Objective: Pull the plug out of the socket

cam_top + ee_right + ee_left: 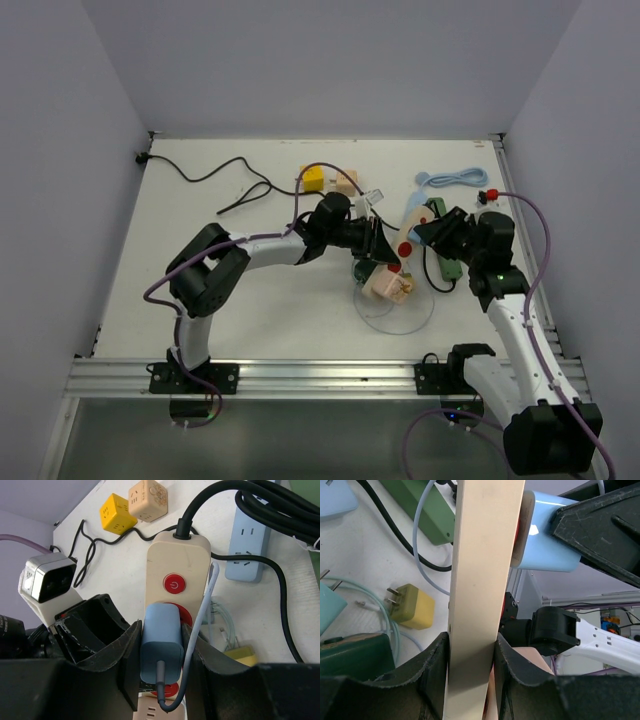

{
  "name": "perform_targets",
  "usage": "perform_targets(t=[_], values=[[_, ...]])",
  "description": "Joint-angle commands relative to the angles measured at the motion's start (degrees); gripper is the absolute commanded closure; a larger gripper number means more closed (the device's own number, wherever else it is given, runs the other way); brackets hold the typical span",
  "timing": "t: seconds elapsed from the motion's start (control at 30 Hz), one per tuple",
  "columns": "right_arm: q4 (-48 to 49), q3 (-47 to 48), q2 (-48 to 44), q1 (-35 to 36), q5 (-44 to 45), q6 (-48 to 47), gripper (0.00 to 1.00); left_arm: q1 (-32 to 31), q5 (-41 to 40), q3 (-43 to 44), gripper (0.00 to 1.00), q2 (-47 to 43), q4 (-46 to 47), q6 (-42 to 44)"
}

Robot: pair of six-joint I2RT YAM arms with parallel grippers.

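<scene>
**Both pincers clamped, plug on the strip**

My left gripper (470, 647) is clenched on the cream power strip (177, 565), held between the arms. My right gripper (161, 632) grasps the light blue plug (160, 650), which is pressed against the strip's face, at 1 o'clock from the left fingers (left wrist view).

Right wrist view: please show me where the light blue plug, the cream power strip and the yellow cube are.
light blue plug (161, 630): right wrist view, middle of its body.
cream power strip (177, 555): right wrist view, upper end of its casing.
yellow cube (116, 514): right wrist view, its front face.
</scene>
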Motion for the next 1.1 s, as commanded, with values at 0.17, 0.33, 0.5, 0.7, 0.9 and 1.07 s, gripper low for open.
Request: perform_targets(t=[0.17,0.33,0.5,0.7,0.9,1.07], values=[[-1.0,1.3,1.0,-1.1,0.4,-3.0,1.0,0.7,-11.2,7.2,1.0,-4.7,-8.0,9.2],[-2.4,1.8,2.3,-1.2,1.5,-3.0,1.0,-3.2,-21.0,12.9,1.0,-2.1,-16.5,15.3],[-7.0,4.7,3.0,-1.1,4.5,-3.6,1.0,-7.6,-30.2,20.2,1.0,0.8,-27.5,20.4],[-9.1,6.0,3.2,-1.1,5.3,-4.5,1.0,-8.7,-33.3,22.9,1.0,2.2,-30.9,20.9],[-5.9,3.5,0.7,-1.1,1.7,-5.2,1.0,-5.5,-17.8,16.4,1.0,0.5,-18.4,12.7],[-3.7,1.9,-1.0,-1.2,-1.1,-6.4,1.0,-0.8,-7.6,9.9,1.0,-1.5,-5.0,4.4]])
